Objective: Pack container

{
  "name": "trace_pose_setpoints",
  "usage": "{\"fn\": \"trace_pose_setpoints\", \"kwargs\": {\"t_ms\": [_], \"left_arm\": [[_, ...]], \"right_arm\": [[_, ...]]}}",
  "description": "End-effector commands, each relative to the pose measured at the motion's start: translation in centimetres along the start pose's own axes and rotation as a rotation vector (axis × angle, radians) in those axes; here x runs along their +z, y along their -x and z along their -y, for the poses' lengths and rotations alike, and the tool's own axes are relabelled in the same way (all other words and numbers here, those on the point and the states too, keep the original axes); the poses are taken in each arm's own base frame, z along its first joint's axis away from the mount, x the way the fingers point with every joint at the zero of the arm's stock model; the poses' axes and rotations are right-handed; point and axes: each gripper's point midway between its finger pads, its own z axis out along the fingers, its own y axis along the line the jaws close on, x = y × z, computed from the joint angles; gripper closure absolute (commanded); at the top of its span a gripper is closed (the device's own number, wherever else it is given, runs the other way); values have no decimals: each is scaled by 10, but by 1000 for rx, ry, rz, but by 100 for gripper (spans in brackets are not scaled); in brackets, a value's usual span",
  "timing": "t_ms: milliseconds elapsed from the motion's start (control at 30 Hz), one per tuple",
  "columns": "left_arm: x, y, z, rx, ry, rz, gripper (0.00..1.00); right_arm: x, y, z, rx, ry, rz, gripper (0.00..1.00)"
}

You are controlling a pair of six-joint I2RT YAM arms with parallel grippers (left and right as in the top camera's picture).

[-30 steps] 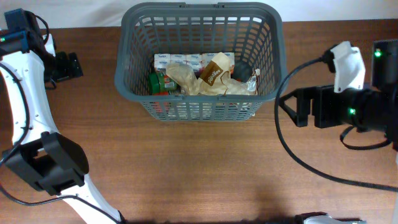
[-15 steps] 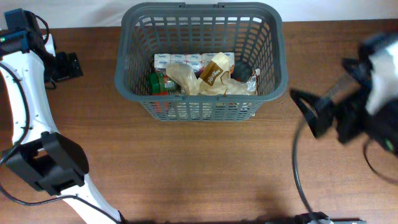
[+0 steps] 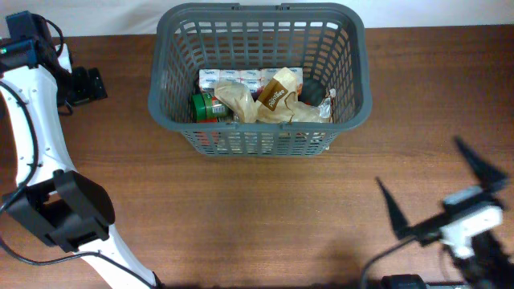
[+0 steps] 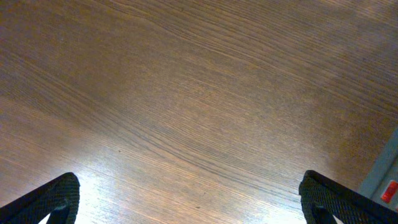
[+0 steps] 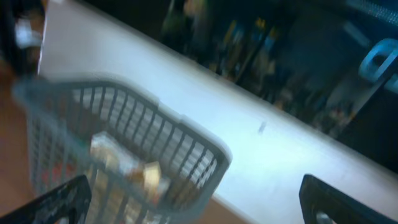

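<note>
The container (image 3: 165, 48) is a large dark grey basket at the table's back middle. It holds a green-lidded jar (image 3: 207, 106), white cartons (image 3: 241, 78), a brown packet (image 3: 277, 92) and crumpled wrappers. It also shows blurred in the right wrist view (image 5: 205, 149). My left gripper (image 3: 87, 84) sits open and empty over bare wood at the far left; its fingertips (image 4: 186, 199) show wide apart. My right gripper (image 3: 438, 193) is open and empty at the front right, fingers pointing toward the basket.
The brown wooden table (image 3: 257, 217) extends in front of the basket. A white wall or table edge (image 5: 280, 143) lies behind the basket. The left arm's white links (image 3: 32, 144) run down the left side.
My right arm has swung from beside the basket's right side back to the front right corner of the table, open and empty. The left arm has not moved.
</note>
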Motion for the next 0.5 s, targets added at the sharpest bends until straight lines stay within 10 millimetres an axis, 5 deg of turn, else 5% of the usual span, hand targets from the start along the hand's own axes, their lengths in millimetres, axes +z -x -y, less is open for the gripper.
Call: {"fn": "trace_pose_setpoints", "kwargs": {"t_ms": [0,167,367,467], "left_arm": [[0,-1,-1,-13,-3,-3,1],[0,-1,-1,-13,-3,-2,1],[0,-1,-1,-13,-3,-2,1],[0,-1,-1,-13,-3,-3,1]], "right_arm": [[8,-66,-27,8,21,-31,1],[19,-152,-58,33,33,-87,1],[24,-197,-76,74,56,-148,1],[25,-218,-74,260,-2,-202,1]]}}
